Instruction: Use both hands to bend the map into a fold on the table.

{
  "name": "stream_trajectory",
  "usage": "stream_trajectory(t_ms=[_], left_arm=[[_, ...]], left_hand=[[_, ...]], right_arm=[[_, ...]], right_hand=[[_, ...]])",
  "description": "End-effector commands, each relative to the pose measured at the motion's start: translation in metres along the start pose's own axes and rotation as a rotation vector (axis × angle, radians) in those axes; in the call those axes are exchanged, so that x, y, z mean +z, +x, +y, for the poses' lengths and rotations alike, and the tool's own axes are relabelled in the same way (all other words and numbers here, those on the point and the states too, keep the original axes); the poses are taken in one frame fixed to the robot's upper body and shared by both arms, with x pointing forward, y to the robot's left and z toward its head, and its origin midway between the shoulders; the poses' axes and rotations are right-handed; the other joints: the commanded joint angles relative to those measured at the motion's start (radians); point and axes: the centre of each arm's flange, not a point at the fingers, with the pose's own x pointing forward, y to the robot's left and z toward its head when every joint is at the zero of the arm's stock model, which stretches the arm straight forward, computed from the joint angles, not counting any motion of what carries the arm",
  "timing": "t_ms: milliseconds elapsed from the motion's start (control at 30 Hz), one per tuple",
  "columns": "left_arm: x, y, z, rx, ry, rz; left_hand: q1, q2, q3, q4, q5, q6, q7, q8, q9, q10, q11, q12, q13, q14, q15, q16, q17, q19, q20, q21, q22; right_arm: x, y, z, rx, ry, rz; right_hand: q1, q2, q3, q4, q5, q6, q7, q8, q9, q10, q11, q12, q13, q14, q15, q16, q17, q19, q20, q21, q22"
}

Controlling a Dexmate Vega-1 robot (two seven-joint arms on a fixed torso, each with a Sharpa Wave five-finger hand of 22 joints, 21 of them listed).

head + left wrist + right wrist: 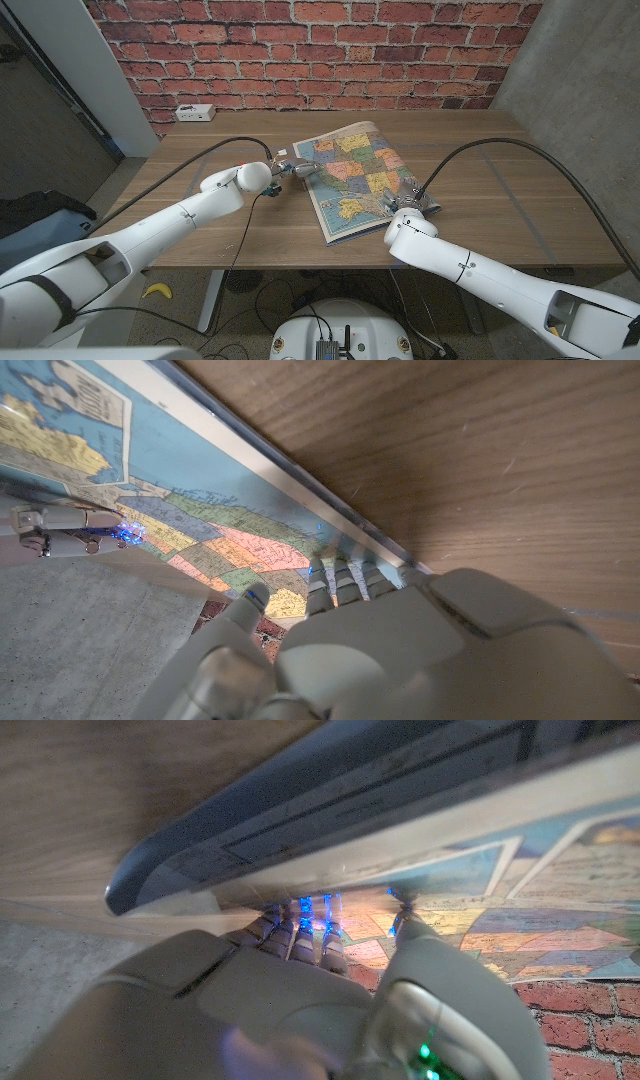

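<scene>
Even, bright light; right wrist view blurred up close.

Map [362, 178] on table [230, 215], between hands.

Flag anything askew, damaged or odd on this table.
The map lies skewed to the table edges, and its right edge is lifted where the right hand touches it. The left hand touches its left edge. No damage visible.
</scene>
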Motion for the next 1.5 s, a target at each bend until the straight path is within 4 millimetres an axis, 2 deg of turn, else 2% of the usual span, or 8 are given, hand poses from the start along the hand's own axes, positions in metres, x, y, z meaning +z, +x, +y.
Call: stream_trajectory(t_ms=[33,333,567,700,933,1167,1500], left_arm=[[0.004,-0.010,0.005,0.114,0.002,-0.072],[0.004,-0.020,0.010,0.270,-0.032,-0.193],[0.004,-0.026,0.014,0.360,-0.071,-0.271],[0.003,-0.031,0.015,0.404,-0.099,-0.308],[-0.002,-0.039,0.017,0.460,-0.155,-0.356],[-0.005,-0.050,0.019,0.518,-0.210,-0.410],[-0.011,-0.059,0.021,0.546,-0.319,-0.469]], left_hand=[[-0.006,0.050,-0.006,-0.002,0.009,-0.024,-0.009,-0.004,0.004,-0.032,-0.005,-0.008,0.000,-0.015,0.009,0.003,0.004,0.038,0.057,0.002,0.045],[0.001,0.042,-0.011,-0.011,0.008,-0.067,-0.035,-0.008,0.003,-0.062,-0.016,-0.009,0.000,-0.027,0.010,0.002,0.003,0.025,0.056,-0.001,0.045],[0.011,0.026,-0.016,-0.025,0.006,-0.061,-0.040,0.000,0.002,-0.050,-0.021,0.001,0.000,-0.010,0.012,0.009,0.001,0.032,0.059,0.001,0.044],[0.016,0.023,-0.016,-0.031,0.005,-0.058,-0.041,0.003,0.002,-0.042,-0.021,0.005,0.000,-0.001,0.009,0.011,0.001,0.038,0.061,0.004,0.043],[0.022,0.021,-0.015,-0.038,0.005,-0.057,-0.041,0.004,0.002,-0.037,-0.020,0.008,0.000,0.005,0.009,0.011,0.000,0.046,0.064,0.007,0.043],[0.027,0.019,-0.014,-0.044,0.004,-0.057,-0.044,0.005,0.001,-0.036,-0.019,0.008,-0.001,0.008,0.009,0.011,0.000,0.055,0.065,0.010,0.043],[0.035,0.016,-0.013,-0.054,0.003,-0.060,-0.049,0.004,0.001,-0.037,-0.021,0.008,-0.001,0.010,0.006,0.009,-0.001,0.065,0.063,0.013,0.042]], right_arm=[[0.008,-0.003,-0.025,-0.111,0.040,-0.061],[0.015,-0.007,-0.049,-0.201,0.134,-0.150],[0.022,-0.012,-0.066,-0.264,0.243,-0.259],[0.027,-0.016,-0.076,-0.310,0.288,-0.302],[0.033,-0.018,-0.088,-0.366,0.327,-0.340],[0.032,-0.019,-0.100,-0.406,0.391,-0.375],[0.029,-0.021,-0.121,-0.421,0.512,-0.472]], right_hand=[[0.010,0.002,0.001,-0.003,0.000,0.009,0.001,-0.001,-0.001,0.002,-0.006,0.000,-0.001,-0.002,-0.006,0.005,0.003,0.063,0.045,0.011,0.120],[-0.006,-0.004,-0.005,0.006,-0.003,0.016,-0.002,-0.001,-0.001,0.021,0.004,0.008,-0.001,0.011,-0.003,0.013,0.007,0.070,0.052,0.007,0.120],[-0.082,-0.042,-0.047,0.044,-0.001,0.036,0.005,0.002,0.002,0.050,0.030,0.015,-0.001,0.048,0.017,0.027,0.013,0.094,0.092,0.000,0.121],[-0.103,-0.051,-0.058,0.052,0.002,0.049,0.005,0.004,0.002,0.064,0.034,0.018,-0.001,0.064,0.020,0.031,0.013,0.112,0.099,0.001,0.121],[-0.111,-0.055,-0.061,0.054,0.005,0.062,0.005,0.005,0.001,0.079,0.036,0.021,-0.001,0.084,0.021,0.033,0.010,0.128,0.097,0.001,0.121],[-0.109,-0.054,-0.059,0.050,0.009,0.072,0.002,0.006,0.000,0.092,0.036,0.023,-0.002,0.097,0.021,0.033,0.007,0.141,0.098,0.001,0.121],[-0.110,-0.054,-0.057,0.046,0.012,0.092,0.006,0.009,0.000,0.119,0.048,0.029,-0.002,0.120,0.023,0.034,0.003,0.161,0.092,0.001,0.121]])
